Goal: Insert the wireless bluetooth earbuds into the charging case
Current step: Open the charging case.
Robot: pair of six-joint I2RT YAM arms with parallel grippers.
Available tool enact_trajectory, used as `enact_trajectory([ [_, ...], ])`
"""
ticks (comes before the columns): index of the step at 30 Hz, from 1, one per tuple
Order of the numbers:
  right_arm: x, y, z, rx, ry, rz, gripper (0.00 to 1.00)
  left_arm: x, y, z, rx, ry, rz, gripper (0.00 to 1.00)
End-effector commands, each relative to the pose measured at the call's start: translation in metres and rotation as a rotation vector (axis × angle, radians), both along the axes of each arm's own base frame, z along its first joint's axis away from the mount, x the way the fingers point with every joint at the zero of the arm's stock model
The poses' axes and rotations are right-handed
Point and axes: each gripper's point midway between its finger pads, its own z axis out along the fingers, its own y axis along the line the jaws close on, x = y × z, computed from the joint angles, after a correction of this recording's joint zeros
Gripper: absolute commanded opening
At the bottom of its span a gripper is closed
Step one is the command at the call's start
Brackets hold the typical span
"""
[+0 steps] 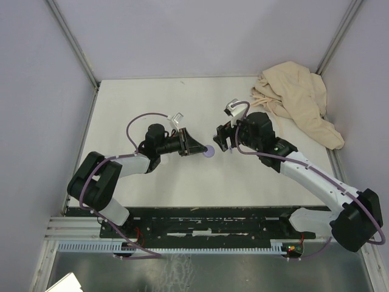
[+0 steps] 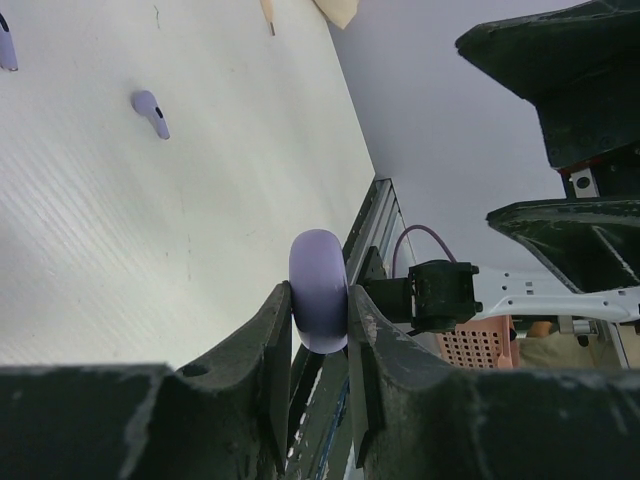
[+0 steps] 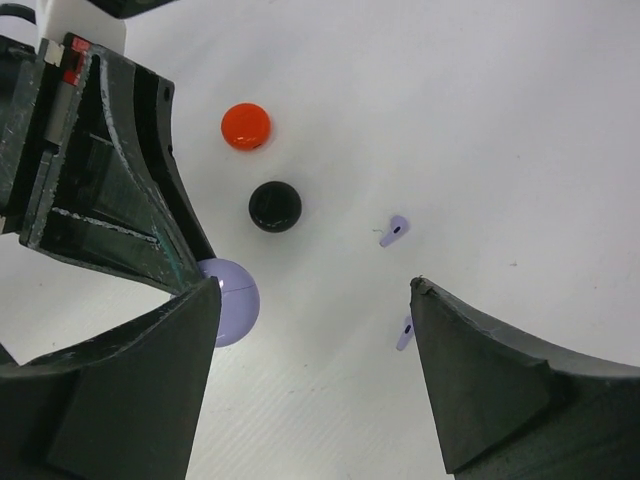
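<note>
**A:** While the lavender earbuds (image 3: pixel 397 231) lie loose on the white table (image 1: pixel 140 109), a little apart from each other, where is their case?

**B:** Near the middle of the table; the lavender case (image 2: pixel 318 265) stands edge-on between the fingers of the left gripper (image 2: pixel 319 300), whose jaws are clamped against its two flat faces.

**A:** And the right gripper (image 3: pixel 316 288)?

**B:** It faces the left one from the right, close to the case; its jaws are spread wide with nothing between them; in its wrist view one earbud lies just beside a fingertip.

**A:** What lies around them?

**B:** A red disc (image 3: pixel 245 127) and a black disc (image 3: pixel 275 207) sit near each other on the table, beside the left gripper; a beige cloth (image 1: pixel 298 100) is heaped at the far right corner.
</note>
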Motion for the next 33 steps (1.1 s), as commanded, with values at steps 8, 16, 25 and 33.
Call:
enact_trajectory([
  [8,0.0,0.009,-0.013,0.013,0.077,0.011,0.83,0.015,-0.006,0.023,-0.027,-0.104,0.017,0.03],
  [16,-0.009,0.017,-0.037,-0.008,0.153,0.05,0.81,0.023,-0.008,0.033,-0.05,-0.102,0.048,0.03],
  [25,-0.004,0.021,-0.065,-0.026,0.197,0.034,0.81,0.024,-0.011,0.047,-0.092,-0.106,0.042,0.03],
  [33,0.01,0.024,-0.061,0.012,0.154,-0.008,0.81,0.017,-0.011,0.046,-0.131,-0.078,0.024,0.03],
])
